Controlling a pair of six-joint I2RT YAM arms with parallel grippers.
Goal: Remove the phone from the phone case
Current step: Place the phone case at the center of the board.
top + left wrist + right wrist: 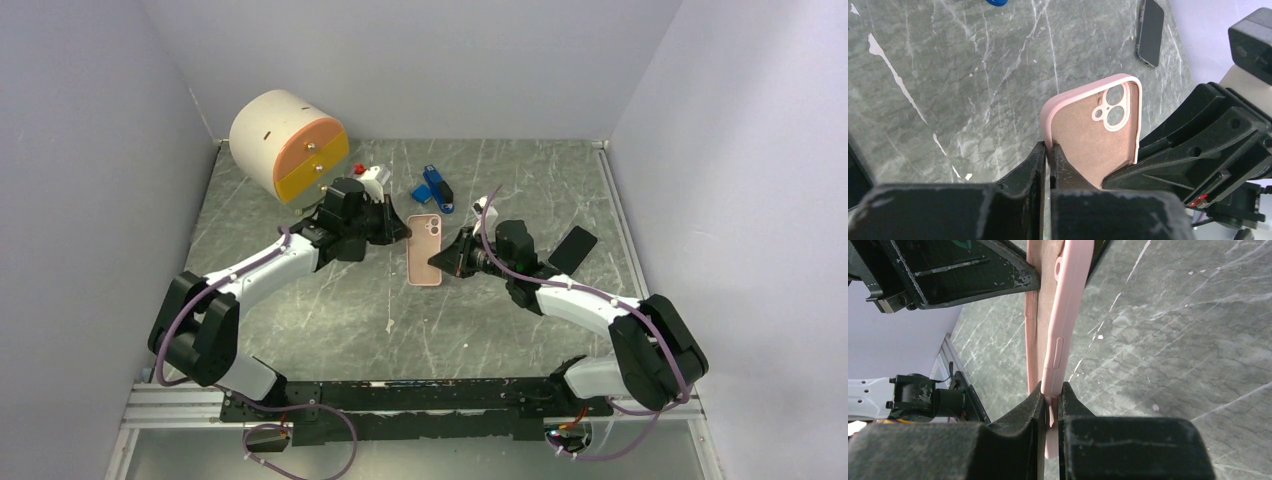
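Case of pale pink silicone, rectangular with a twin-ring camera cut-out, hangs over the grey marbled table, pinched from both sides. The left gripper is closed narrow on the case's left wall. The right gripper is clamped tight on the opposite long wall, just beside a moulded side button. The case's brownish lining is bare, and the table shows through the cut-out. The dark slab phone lies flat on the table well to the right of the case; any marking on it is too small to read. Just behind the case sits a small blue object. Far behind and left of the case stands a cream drum with orange and yellow drawer fronts.
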